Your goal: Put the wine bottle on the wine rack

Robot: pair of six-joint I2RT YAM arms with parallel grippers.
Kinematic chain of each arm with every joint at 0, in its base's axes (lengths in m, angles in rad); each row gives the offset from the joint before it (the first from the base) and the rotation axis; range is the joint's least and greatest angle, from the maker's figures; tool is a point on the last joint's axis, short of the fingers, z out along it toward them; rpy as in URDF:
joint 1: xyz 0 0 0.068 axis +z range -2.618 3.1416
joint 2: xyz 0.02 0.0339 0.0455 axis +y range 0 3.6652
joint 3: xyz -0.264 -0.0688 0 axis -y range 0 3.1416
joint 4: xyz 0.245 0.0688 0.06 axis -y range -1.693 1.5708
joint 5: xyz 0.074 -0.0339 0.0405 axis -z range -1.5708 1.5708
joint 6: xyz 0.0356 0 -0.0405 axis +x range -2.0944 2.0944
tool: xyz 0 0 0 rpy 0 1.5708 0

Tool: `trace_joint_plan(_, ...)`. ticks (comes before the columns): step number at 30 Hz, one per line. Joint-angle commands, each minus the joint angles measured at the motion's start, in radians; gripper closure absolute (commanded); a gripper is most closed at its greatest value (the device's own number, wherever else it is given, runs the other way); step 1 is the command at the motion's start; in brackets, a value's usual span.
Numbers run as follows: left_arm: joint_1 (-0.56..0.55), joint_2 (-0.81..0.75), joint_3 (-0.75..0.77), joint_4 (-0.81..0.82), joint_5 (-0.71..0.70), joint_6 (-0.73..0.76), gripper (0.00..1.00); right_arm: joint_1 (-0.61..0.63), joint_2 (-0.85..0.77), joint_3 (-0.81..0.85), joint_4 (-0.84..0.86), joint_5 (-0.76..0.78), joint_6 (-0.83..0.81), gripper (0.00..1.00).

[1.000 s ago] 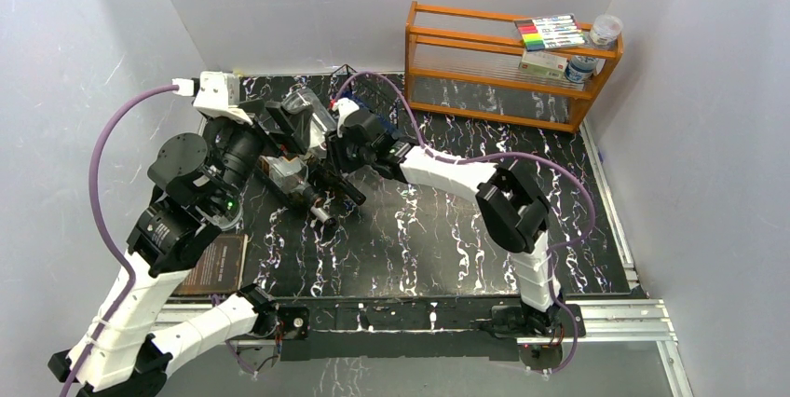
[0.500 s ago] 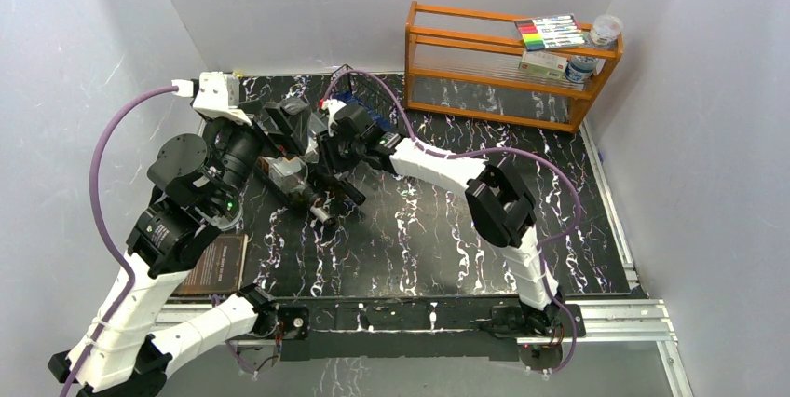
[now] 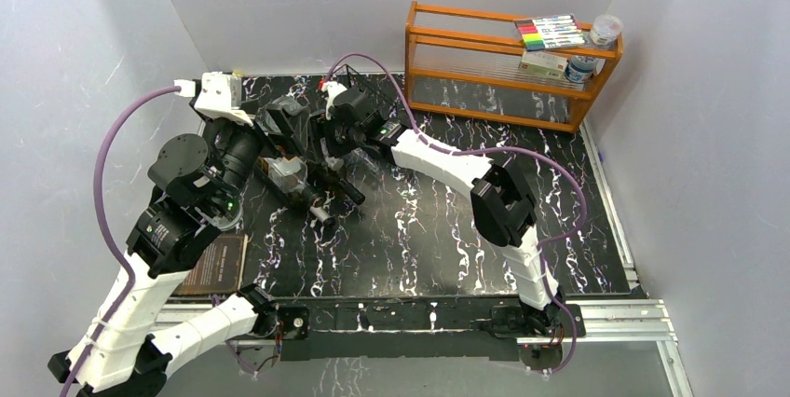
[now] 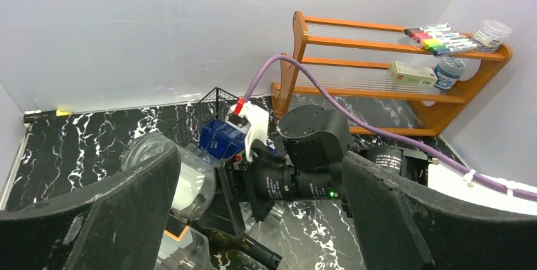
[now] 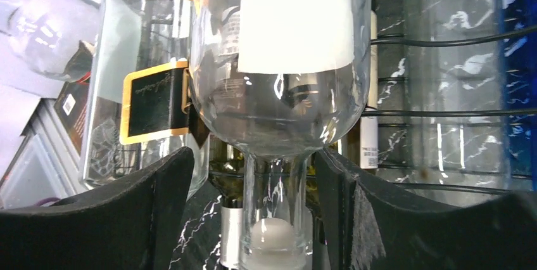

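Observation:
In the right wrist view a clear wine bottle (image 5: 285, 61) with a white label lies lengthwise straight ahead. Its neck runs between the fingers of my right gripper (image 5: 278, 219). The jaws stand open, with a gap on each side of the neck. The black wires of the wine rack (image 5: 443, 48) cross behind the bottle's body. My left gripper (image 4: 259, 162) hovers wide open and empty above the same bottle (image 4: 171, 178) and the rack (image 4: 206, 102). From above, both grippers meet at the back left (image 3: 321, 145).
Beside the clear bottle lie a bottle with a black-and-gold label (image 5: 152, 102) and a dark bottle (image 3: 312, 201) with a silver-capped neck. A blue box (image 4: 221, 140) sits in the rack. An orange wooden shelf (image 3: 503, 61) holds markers and jars at the back right. A brown plaque (image 3: 216, 265) lies front left.
My right gripper has pushed left and farther back toward the rack, then opened and let go of the bottle's neck. The left gripper has stayed wide open in nearly the same place.

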Motion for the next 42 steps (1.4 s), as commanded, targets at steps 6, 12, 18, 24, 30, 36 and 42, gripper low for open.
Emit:
trace_joint_plan(6,0.006,0.012,0.03,-0.043,-0.057,0.06,0.02,-0.025,-0.102,0.06,0.106,0.051,0.009,0.14)
trace_joint_plan(12,0.007,0.104,0.016,-0.143,-0.179,0.1,0.02,-0.051,-0.3,-0.125,0.189,0.132,0.025,0.12)
trace_joint_plan(18,0.024,0.226,0.026,-0.195,-0.271,0.079,0.02,-0.125,-0.535,-0.391,0.232,0.206,0.091,0.12)
trace_joint_plan(24,0.423,0.343,-0.026,-0.275,-0.017,-0.101,0.02,-0.157,-0.712,-0.599,0.213,0.209,0.132,0.14)
trace_joint_plan(30,0.657,0.315,-0.053,-0.267,-0.05,-0.181,0.02,-0.16,-0.84,-0.723,0.156,0.217,0.145,0.15)
trace_joint_plan(36,0.789,0.287,-0.102,-0.242,-0.121,-0.221,0.02,-0.164,-0.91,-0.787,0.108,0.208,0.149,0.15)
trace_joint_plan(42,0.857,0.306,-0.134,-0.251,-0.131,-0.228,0.02,-0.165,-0.954,-0.852,0.093,0.226,0.136,0.15)
